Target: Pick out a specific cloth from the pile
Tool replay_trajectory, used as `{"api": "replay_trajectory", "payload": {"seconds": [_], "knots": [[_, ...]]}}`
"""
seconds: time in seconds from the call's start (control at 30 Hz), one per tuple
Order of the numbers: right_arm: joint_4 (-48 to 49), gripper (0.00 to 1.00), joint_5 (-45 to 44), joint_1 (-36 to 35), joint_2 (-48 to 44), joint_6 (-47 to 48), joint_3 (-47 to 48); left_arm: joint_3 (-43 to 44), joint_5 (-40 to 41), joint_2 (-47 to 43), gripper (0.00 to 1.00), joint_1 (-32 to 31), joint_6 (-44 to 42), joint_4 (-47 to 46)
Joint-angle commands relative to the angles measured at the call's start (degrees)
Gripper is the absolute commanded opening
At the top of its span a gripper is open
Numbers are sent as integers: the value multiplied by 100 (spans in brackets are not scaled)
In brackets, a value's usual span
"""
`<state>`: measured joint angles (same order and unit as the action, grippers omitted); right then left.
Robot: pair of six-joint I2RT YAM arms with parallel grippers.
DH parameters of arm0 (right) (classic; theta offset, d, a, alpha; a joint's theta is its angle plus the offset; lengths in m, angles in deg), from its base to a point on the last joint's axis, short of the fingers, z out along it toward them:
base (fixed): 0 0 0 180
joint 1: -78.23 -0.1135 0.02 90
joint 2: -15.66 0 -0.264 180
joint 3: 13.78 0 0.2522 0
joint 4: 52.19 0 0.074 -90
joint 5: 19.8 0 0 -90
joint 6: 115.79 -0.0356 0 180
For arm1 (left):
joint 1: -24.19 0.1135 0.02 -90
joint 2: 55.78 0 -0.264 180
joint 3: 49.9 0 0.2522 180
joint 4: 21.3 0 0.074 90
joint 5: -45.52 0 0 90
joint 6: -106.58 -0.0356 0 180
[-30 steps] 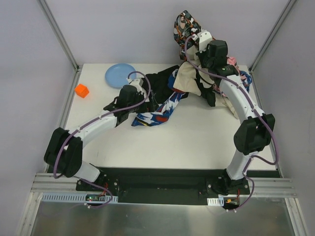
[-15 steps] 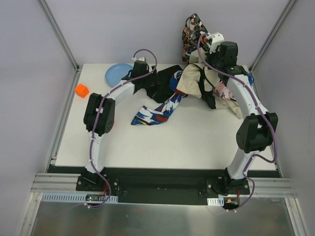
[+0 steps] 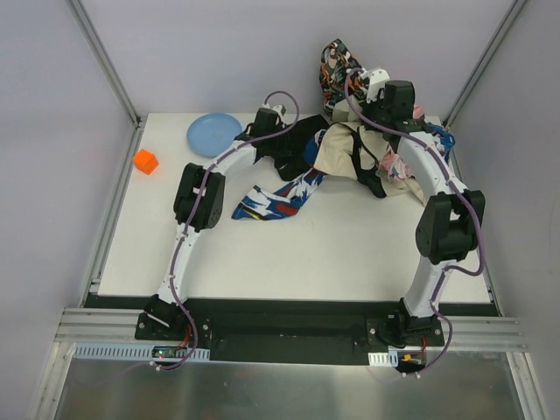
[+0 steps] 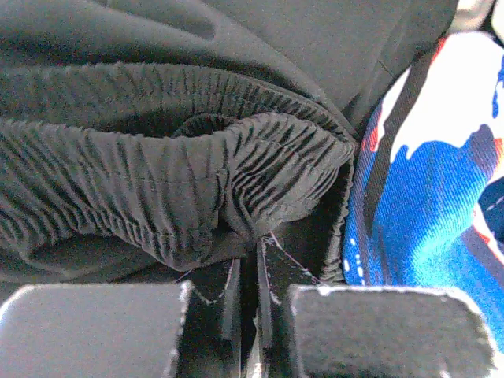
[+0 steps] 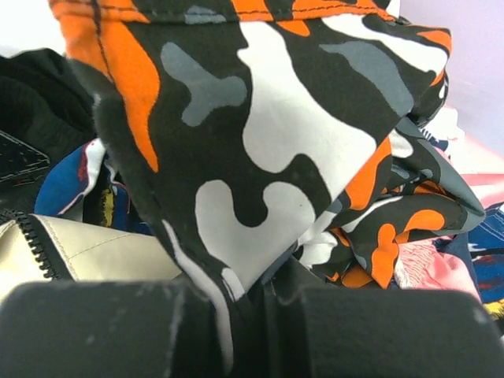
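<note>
The cloth (image 3: 296,150), plain black, lies at the pile's left edge. In the left wrist view its gathered elastic band (image 4: 157,173) bunches right at my left gripper (image 4: 252,252), which is shut on a fold of it. From above, the left gripper (image 3: 282,144) is pressed down into the black fabric. The pile (image 3: 385,162) fills the far right of the table. My right gripper (image 3: 352,87) is shut on the orange-black-white patterned cloth (image 5: 268,142) and holds it up above the pile (image 3: 337,61).
A beige cloth (image 3: 339,149) with a dark zipper (image 5: 31,236) lies beside the black one. A blue-white-red cloth (image 3: 278,197) trails toward the table's middle (image 4: 441,205). A blue plate (image 3: 213,133) and an orange cube (image 3: 145,161) sit far left. Pink fabric (image 5: 441,272) lies at the right.
My left arm moved a little further over the black cloth, and its jaws closed on it. The right gripper shifted slightly, still holding the patterned cloth aloft.
</note>
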<state>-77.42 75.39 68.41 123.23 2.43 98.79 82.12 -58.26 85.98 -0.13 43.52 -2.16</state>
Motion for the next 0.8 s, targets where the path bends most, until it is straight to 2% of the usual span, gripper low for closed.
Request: {"api": "replay_trajectory", "payload": {"seconds": [0.0,0.13,0.4,0.5,0.57,0.67,0.77], "knots": [[-259,1,-727,112,369,437,454,-20,-310,-602,0,-82,-460,208],[-540,1,-1677,156,931,736,955,-890,138,-2289,0,-82,-1023,200],[-1516,1,-2461,508,2250,737,2668,-2376,561,-5366,0,-91,-1674,182],[-1666,1,-2382,631,2488,614,3047,-2824,368,-6148,0,-100,-1727,191],[-1684,1,-2304,648,2541,614,3110,-3202,-52,-6580,0,-108,-1684,182],[-1526,1,-1708,648,2322,570,2734,-3580,-765,-7107,0,-178,-1578,156],[-1367,3,-1101,614,1997,500,2302,-3880,-986,-7512,0,-328,-1516,147]]}}
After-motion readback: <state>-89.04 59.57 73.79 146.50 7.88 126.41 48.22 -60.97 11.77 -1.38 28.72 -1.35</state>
